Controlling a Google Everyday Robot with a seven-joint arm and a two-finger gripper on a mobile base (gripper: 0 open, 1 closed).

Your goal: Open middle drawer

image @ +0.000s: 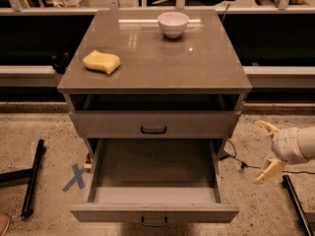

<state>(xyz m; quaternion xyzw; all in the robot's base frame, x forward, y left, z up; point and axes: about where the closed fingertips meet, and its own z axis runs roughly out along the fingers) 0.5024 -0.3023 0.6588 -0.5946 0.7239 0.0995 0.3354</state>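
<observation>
Cabinet with the middle drawer drawn out and the pincer standing off to its right.

The grey-brown cabinet (231, 107) fills the centre of the view on a speckled floor (34, 127). The middle drawer (155, 168) stands pulled well forward, its wide shallow grey tray exposed and bare, with its small black loop handle (154, 221) on the front panel at the lower edge of the view. Above it the topmost drawer (108, 124) sits shut. The pincer (259, 152) hangs to the right of the drawer, apart from it and holding nothing, its two pale fingers (268, 170) spread wide. On the surface (197, 68) lie a yellow sponge (101, 62) at left and a white bowl (173, 23) at the rear. A blue X (75, 177) marks the floor at left.
</observation>
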